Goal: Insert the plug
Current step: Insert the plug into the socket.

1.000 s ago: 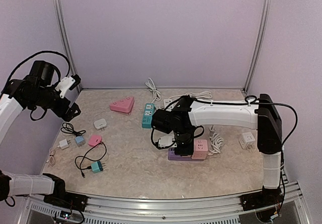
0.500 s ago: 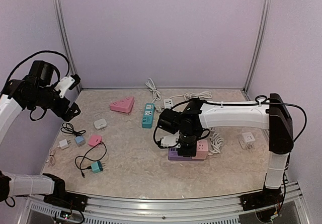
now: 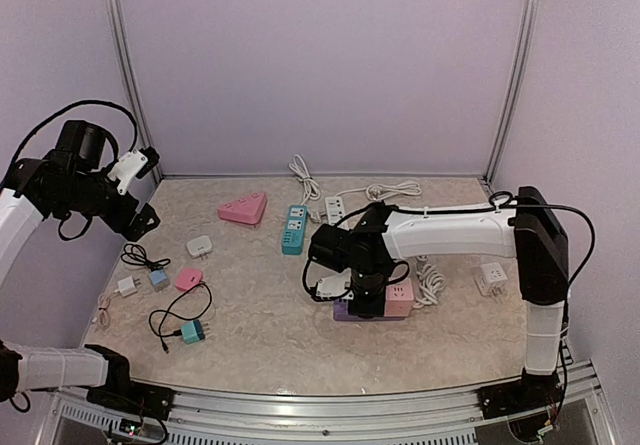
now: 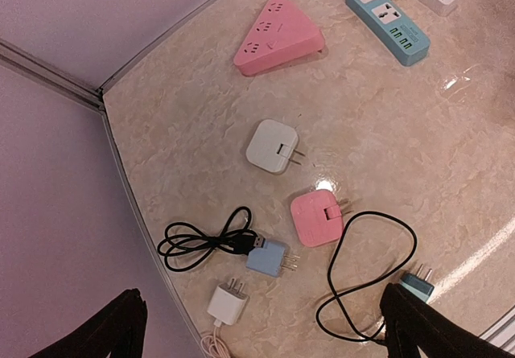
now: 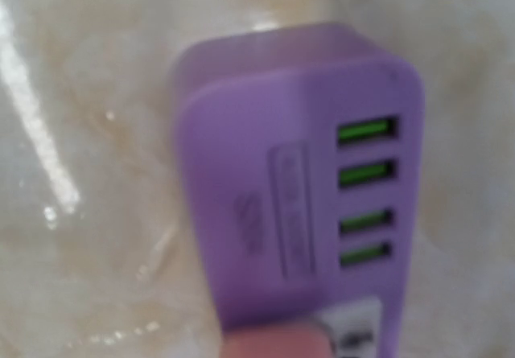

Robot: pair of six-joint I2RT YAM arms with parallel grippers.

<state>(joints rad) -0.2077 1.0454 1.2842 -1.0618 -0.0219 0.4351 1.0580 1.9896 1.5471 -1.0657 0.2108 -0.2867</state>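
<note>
Marbled counter (image 3: 260, 335). Right arm (image 3: 450, 230) is stretched across it, with the right claw (image 3: 352, 287) low over the purple power strip (image 3: 352, 311). The strip's end with four green ports sits right under the claw. Can't tell the claw's state, as the fingers are hidden or blurred. The pink cube plug (image 3: 398, 295) sits on the strip just right of that claw. Left claw (image 3: 140, 223) is raised and spread wide, pinching nothing. Below it are a white charger (image 4: 272, 146) and a pink charger (image 4: 316, 217).
</note>
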